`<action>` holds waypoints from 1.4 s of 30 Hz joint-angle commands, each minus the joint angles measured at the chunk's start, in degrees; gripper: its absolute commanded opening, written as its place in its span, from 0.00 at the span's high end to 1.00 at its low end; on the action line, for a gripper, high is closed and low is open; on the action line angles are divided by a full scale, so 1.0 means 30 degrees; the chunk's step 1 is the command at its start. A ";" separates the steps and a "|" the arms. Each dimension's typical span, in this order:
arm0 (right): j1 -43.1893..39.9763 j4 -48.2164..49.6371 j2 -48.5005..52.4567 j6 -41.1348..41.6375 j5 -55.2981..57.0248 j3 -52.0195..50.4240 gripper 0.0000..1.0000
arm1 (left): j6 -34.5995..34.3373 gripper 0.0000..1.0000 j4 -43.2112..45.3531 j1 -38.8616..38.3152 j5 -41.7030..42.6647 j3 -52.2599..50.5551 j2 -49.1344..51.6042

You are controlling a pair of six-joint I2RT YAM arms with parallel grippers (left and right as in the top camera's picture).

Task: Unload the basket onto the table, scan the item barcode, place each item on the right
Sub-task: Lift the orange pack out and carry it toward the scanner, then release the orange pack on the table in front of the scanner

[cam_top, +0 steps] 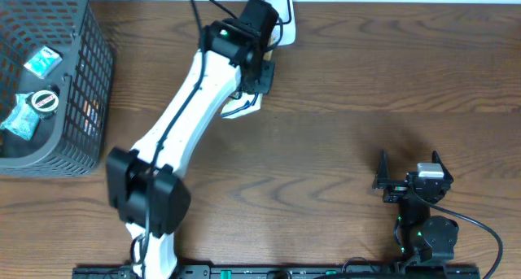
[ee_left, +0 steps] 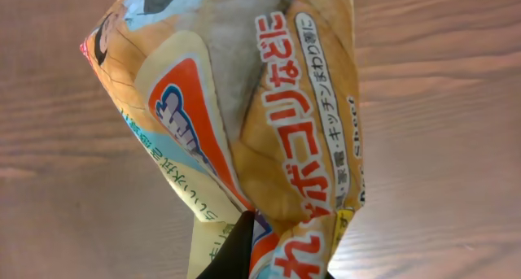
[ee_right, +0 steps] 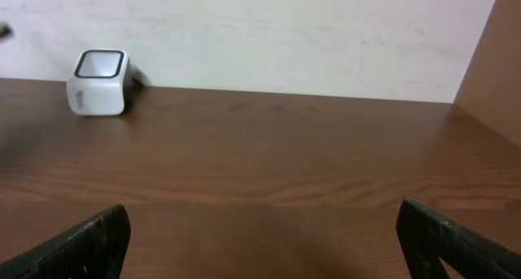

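- At the far edge of the brown wood-grain table (cam_top: 366,84), a small white cube-shaped scanner with a dark-framed window on top (cam_top: 277,4) sat close to the pale wall. The overhead view showed it partly covered by the left arm's wrist.
- The white left arm reached diagonally from the near-left corner to that scanner. The left gripper (cam_top: 260,71) was clamped on the orange and yellow crinkled plastic packet printed with Japanese text (ee_left: 269,132).
- In the left wrist view the packet filled most of the frame, pinched at its lower end by a black finger (ee_left: 234,250). Table wood showed behind it on both sides.
- The packet face turned to that camera carried red and white lettering, a blue and white logo and a blurred grey patch near the top.
- From overhead, only a white and blue edge of the packet showed, poking out beneath the arm on the near side of the scanner.
- The right gripper (cam_top: 409,169) sat at the near-right part of the table, well apart from packet and scanner. Its 2 black fingers were spread wide with nothing between them.
- In the right wrist view the scanner stood at the far left, with bare wood in front of it.
- A dark grey plastic mesh basket (cam_top: 81,108) occupied the far-left corner. It held several small teal and blue packets (cam_top: 42,61) and 1 round red and white item (cam_top: 42,102) too small to identify.
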 commanded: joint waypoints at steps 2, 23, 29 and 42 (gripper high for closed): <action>0.0131 -0.0058 -0.0036 0.0051 0.0087 -0.0044 0.01 | -0.0634 0.71 -0.0903 -0.0007 -0.0801 0.0058 0.0393; 0.0131 -0.0058 -0.0036 0.0051 0.0087 -0.0044 0.01 | -0.0634 0.61 -0.3279 0.2419 -0.1064 0.4962 -0.2186; 0.0131 -0.0058 -0.0036 0.0051 0.0087 -0.0044 0.01 | -0.3060 0.42 -0.0102 0.7184 -0.1137 0.5690 -0.4830; 0.0131 -0.0058 -0.0036 0.0051 0.0087 -0.0044 0.01 | -0.4677 0.28 -0.0277 1.7595 -0.1960 0.4743 -0.4495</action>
